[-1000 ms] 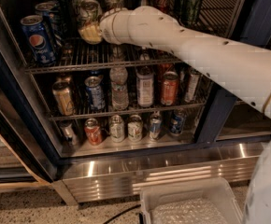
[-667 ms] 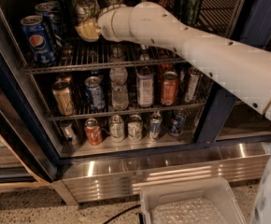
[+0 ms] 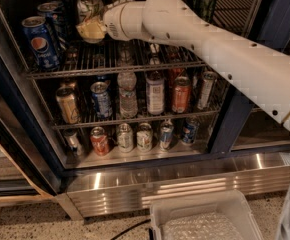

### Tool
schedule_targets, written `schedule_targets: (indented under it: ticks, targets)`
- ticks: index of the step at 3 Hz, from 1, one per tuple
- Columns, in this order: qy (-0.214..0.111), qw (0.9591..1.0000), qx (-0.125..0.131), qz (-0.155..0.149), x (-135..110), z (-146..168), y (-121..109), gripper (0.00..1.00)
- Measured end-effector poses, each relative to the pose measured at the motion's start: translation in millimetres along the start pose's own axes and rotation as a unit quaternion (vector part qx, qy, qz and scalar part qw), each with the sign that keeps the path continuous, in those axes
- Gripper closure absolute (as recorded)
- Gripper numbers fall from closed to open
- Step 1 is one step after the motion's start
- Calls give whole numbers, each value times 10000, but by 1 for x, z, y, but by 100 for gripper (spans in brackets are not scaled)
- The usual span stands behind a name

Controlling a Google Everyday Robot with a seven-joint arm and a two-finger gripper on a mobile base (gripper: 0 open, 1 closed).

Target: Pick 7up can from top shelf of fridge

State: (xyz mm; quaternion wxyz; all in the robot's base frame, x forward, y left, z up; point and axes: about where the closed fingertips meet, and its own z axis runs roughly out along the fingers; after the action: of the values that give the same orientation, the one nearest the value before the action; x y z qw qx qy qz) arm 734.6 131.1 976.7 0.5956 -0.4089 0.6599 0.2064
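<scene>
The tool (image 3: 91, 30) is reached deep inside the fridge (image 3: 230, 126), low against the 7up can (image 3: 89, 5), which is just above and behind it at the top shelf (image 3: 135, 64). Whether the tool is clenched on the can or released I cannot tell. The reach looks done; what is left is getting the can out.

Dim fridge (image 3: 281, 19) shadows the pincer (image 3: 91, 30) above the top shelf (image 3: 135, 64); base (image 3: 185, 180) glares.

matt plastic jaws at glossy 7up can (image 3: 88, 5), metal wire top shelf (image 3: 135, 60)
</scene>
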Motion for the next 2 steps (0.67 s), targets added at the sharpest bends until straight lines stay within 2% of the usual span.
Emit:
schedule_targets:
  ticks: [2]
  targets:
    - [427, 9986, -257, 160, 28, -37, -19, 100]
